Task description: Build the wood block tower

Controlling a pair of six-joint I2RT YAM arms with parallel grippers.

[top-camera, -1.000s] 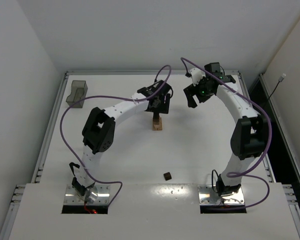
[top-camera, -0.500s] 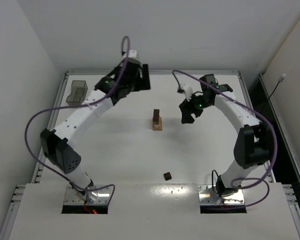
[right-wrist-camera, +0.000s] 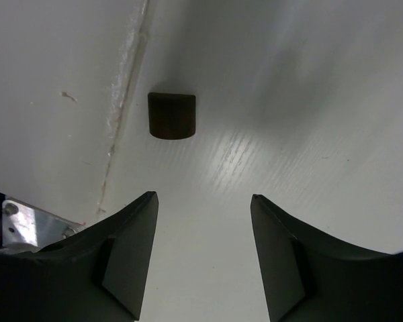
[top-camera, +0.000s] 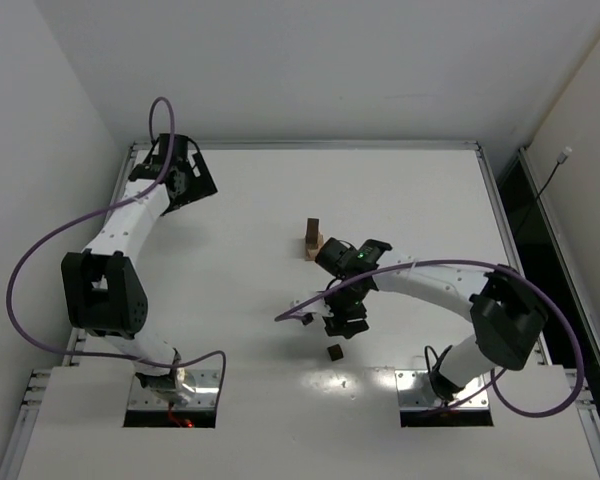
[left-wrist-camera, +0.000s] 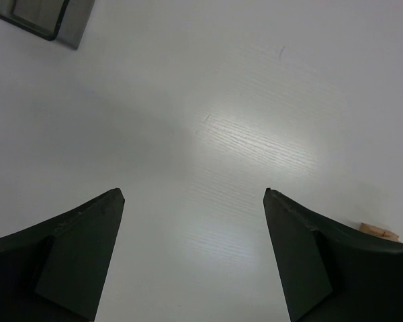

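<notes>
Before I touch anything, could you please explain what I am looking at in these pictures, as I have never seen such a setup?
These are two white robot arms bolted at the near edge of a white table, each ending in a two-finger gripper. The wide picture comes from a fixed camera above and behind the arms. The other two come from cameras on the wrists, so the dark shapes along their lower edge are each gripper's own fingers. On the table stands a small wood block tower, and a loose dark brown block lies nearer the bases. The right gripper hovers close to that block, jaws apart, holding nothing. The left gripper is out at the far left corner, open and empty; its camera catches a corner of a grey plastic bin.
</notes>
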